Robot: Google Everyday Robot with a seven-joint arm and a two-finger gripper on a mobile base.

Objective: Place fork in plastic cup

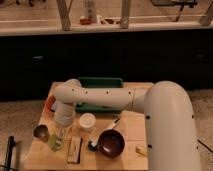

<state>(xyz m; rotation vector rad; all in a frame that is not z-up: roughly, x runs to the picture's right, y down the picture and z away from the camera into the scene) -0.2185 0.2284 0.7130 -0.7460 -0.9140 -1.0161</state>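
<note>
One plastic cup (58, 141) stood on the table (129, 128), near its front edge and directly beneath the hand (62, 123). The hand's state could not be determined, and the fork was not discernible. The cup appeared light and easily tipped. A stiff, slim fork suits a mid-handle hold.

Big white arm (117, 97) stretched R to L w/ wrist (64, 111) bent down, gripper (60, 129) hanging tilted below it, far left.
</note>
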